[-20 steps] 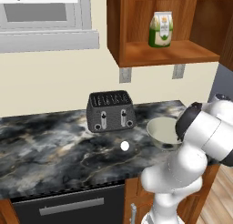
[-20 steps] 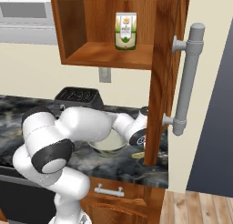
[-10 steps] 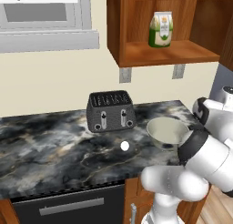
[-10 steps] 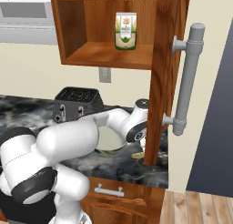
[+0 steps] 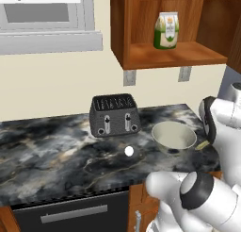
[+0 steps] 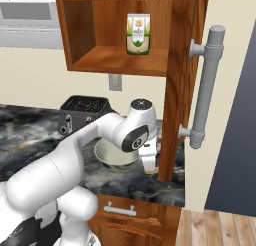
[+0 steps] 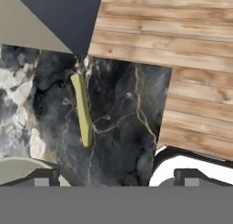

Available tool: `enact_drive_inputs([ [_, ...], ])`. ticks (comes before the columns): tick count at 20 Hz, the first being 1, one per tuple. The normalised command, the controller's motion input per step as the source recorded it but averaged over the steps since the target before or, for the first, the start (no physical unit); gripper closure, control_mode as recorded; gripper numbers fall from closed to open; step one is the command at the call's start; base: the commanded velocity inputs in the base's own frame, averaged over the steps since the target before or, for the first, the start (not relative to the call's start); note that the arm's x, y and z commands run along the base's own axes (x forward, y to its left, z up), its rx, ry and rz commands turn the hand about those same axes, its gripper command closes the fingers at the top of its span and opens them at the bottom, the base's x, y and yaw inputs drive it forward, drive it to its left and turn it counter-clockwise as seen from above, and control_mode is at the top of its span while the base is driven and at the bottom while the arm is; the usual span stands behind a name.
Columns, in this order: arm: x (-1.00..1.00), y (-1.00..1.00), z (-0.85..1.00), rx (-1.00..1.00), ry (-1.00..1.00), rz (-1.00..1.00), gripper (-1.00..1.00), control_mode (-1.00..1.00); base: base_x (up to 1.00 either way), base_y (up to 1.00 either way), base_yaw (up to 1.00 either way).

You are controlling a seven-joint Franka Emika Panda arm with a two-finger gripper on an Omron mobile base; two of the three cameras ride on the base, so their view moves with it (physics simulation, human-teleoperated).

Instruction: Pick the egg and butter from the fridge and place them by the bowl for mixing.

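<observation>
Hand view: the butter (image 7: 82, 110) lies flat on the dark marbled bench (image 7: 123, 141), a thin olive-yellow stick seen lengthwise, with the hand (image 7: 116, 176) above it, its two tips spread wide apart and holding nothing. The pale curve at the lower left is the rim of the bowl (image 7: 20, 166), so the stick lies just beside the bowl, on the side nearer the wooden cabinet panel (image 7: 200, 82).

Left base view: the bowl (image 5: 174, 137) stands on the bench to the right of the dark toaster (image 5: 114, 115). The egg (image 5: 129, 151) rests on the bench in front of the toaster, near the bowl on its left and apart from it. A sliver of the butter (image 5: 203, 145) shows just right of the bowl, close to the bench end. A green-and-cream carton (image 5: 166, 30) sits on the open shelf above.

Right base view: the arm reaches over the bowl (image 6: 114, 158), wrist down by the cabinet panel (image 6: 177, 90) and the grey cabinet door handle (image 6: 206, 87).

Judged risks: both items appear placed by the bowl, so the remaining hazard is in the retreat. The wrist is crowded between bowl and panel; a careless swing could clip the bowl rim and push it into the egg, which is round and may roll along the bench. A low pass could also nudge the butter towards the bench end.
</observation>
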Motion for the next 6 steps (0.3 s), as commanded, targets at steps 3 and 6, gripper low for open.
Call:
enact_drive_inputs([
  [3,-0.43,0.33,0.46,0.00,-0.07,0.03,-1.00,-1.00,0.00,0.00,0.00],
  [6,-0.43,0.26,0.49,-0.01,-0.10,0.08,-1.00,-1.00,0.00,0.00,0.00],
])
